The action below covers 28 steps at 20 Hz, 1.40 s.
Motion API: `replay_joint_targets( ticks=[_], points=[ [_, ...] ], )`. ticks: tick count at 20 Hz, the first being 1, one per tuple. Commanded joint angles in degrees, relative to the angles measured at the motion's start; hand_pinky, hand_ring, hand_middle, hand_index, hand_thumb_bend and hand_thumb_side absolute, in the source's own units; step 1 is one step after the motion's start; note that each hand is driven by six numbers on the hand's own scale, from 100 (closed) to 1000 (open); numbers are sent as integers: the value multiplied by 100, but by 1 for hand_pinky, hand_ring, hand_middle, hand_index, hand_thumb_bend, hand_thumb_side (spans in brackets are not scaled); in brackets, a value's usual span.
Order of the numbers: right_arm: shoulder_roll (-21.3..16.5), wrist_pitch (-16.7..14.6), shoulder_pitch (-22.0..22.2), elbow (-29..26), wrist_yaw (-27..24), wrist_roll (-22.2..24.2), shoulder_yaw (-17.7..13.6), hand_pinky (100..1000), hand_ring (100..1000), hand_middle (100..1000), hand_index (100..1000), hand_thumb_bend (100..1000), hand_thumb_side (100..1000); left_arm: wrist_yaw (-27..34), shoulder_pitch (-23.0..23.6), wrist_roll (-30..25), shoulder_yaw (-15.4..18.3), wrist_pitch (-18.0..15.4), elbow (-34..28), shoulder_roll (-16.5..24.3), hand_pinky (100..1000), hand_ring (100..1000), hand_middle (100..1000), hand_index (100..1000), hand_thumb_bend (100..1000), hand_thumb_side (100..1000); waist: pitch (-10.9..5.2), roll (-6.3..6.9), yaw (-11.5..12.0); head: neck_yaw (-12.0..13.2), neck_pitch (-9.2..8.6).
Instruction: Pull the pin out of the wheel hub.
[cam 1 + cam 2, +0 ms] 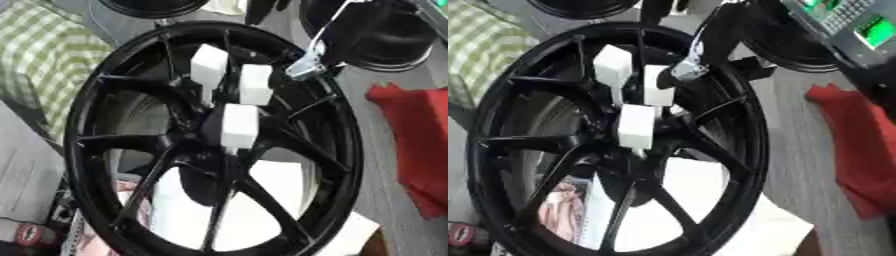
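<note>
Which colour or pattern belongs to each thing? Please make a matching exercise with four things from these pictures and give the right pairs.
Things:
1. wheel hub
2. blocks on the hub centre
3. cloth at the right edge
4. fabric at the upper left

Colours:
A. red
B. green and white checks
C. black
D. white

Pairs: 1-C, 2-D, 3-A, 4-B

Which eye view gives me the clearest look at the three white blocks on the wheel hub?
The left eye view: all three white blocks sit near frame centre on the wheel hub, each outline distinct. The right eye view shows the same three, shifted left and no clearer.
</note>
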Motion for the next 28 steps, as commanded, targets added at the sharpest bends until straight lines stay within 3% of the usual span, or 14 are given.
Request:
replay_joint_targets(
  ticks=[1, 7, 14, 21, 28],
  points=[
    [-186, 374, -46, -223, -326, -85, -36, 834, 828, 709, 786, 620, 364, 16, -56, 3, 22, 10, -77, 129, 725, 681, 671, 797, 100, 865, -194, 33, -9, 25, 46],
    [-256, 1162, 179, -643, -870, -467, -153, 841, 828, 711, 804, 635, 357, 20, -48, 13, 36, 16, -76, 122, 725, 680, 671, 797, 100, 866, -208, 28, -1, 58, 1],
    [-411, 1737, 503, -1242, -765, -1190, -264, 844, 831, 711, 802, 602, 329, 21, -41, 5, 33, 22, -77, 99, 726, 680, 671, 797, 100, 870, -168, 30, 5, 105, -19],
    [-411, 1853, 707, -1449, -798, -1647, -355, 853, 830, 710, 803, 578, 302, 22, -47, -11, 29, 21, -79, 73, 726, 680, 671, 798, 100, 872, -118, 45, 7, 139, -5],
    [-372, 1571, 871, -1258, -1020, -1658, -378, 862, 836, 718, 812, 575, 282, 26, -65, -18, 30, 20, -83, 47, 727, 680, 671, 798, 100, 873, -81, 59, 19, 127, -6]
  ],
)
